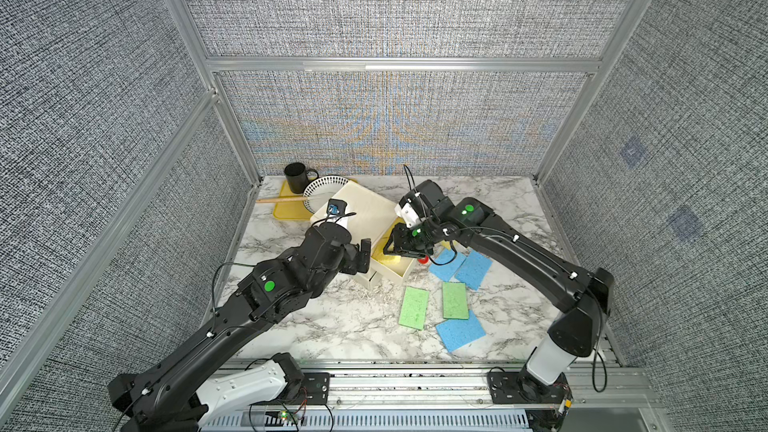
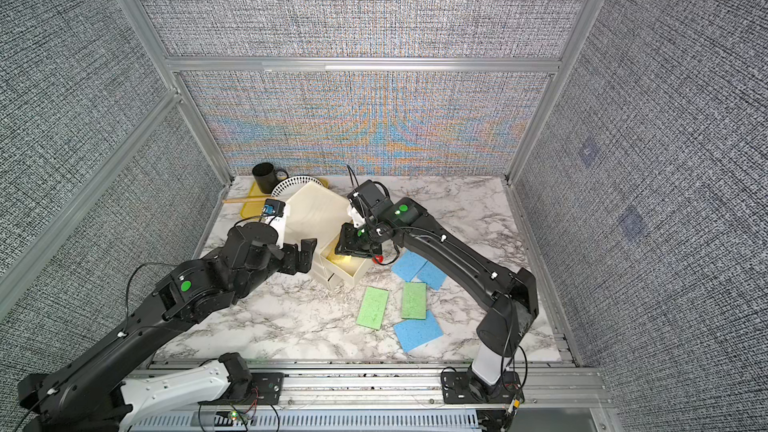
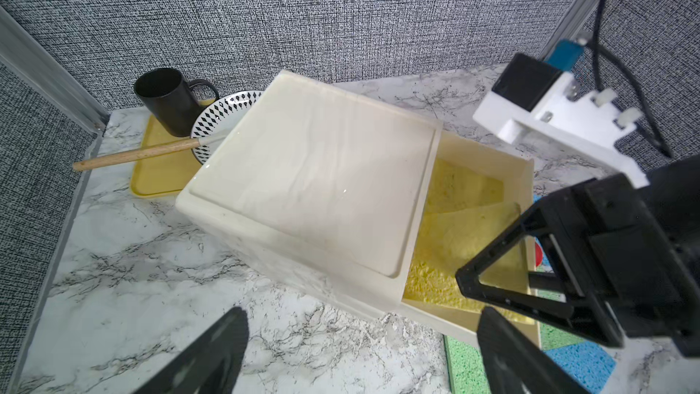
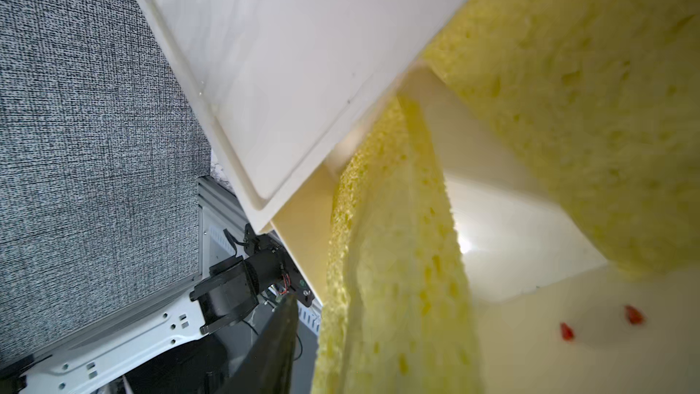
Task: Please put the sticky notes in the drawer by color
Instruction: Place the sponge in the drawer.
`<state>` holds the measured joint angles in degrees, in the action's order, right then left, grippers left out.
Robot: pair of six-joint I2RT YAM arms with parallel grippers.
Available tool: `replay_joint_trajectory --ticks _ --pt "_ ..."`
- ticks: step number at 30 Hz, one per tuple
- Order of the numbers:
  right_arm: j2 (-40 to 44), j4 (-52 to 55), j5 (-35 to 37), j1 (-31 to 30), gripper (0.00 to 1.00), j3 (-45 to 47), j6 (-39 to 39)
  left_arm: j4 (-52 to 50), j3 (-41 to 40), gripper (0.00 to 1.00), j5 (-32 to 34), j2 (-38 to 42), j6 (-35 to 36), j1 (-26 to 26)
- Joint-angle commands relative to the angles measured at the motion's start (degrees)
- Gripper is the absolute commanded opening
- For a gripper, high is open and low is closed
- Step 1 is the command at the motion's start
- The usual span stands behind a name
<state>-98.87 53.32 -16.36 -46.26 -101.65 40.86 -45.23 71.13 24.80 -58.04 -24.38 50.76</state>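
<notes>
Sorting yellow sticky notes [image 3: 447, 221] into the pulled-out top drawer [image 1: 406, 273], yellow stage nearly done
Right end effector [image 1: 399, 249] hangs over that drawer, its hold on a yellow pad impossible to tell; left end effector [image 3: 360, 358] gapes empty beside the cabinet [image 1: 357, 205]; 2 green notes [image 1: 414, 308] and 3 blue notes [image 1: 460, 332] lie unsorted on the surface [image 1: 332, 326]

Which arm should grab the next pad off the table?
Right, probably. The green pads and blue pads lie on its side, beside the open drawer that the right gripper hangs over. The left gripper, open, sits on the drawer's far side from them.
</notes>
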Motion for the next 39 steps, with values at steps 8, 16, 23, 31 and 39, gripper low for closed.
replay_joint_trajectory --ticks 8,16,23,31,39 --pt "-1.89 21.93 16.69 -0.57 0.60 -11.77 -7.32 0.94 1.01 0.96 -2.16 -1.90 0.69 -0.31" --pt "3.12 18.36 14.83 5.82 0.52 -7.33 -9.92 0.74 1.25 0.96 -2.34 -2.17 0.68 -0.36" --pt "-0.98 15.99 8.88 7.66 0.22 -10.15 -13.93 0.59 1.46 0.96 -2.52 -2.63 0.75 -0.40" --pt "-4.58 17.45 9.07 4.86 0.02 -12.20 -13.49 -0.45 0.98 0.96 -1.30 -1.17 1.05 -0.58" --pt "-3.54 15.41 8.45 1.86 0.00 -7.60 -11.56 -0.91 0.50 0.96 -1.17 -0.73 0.93 -0.92"
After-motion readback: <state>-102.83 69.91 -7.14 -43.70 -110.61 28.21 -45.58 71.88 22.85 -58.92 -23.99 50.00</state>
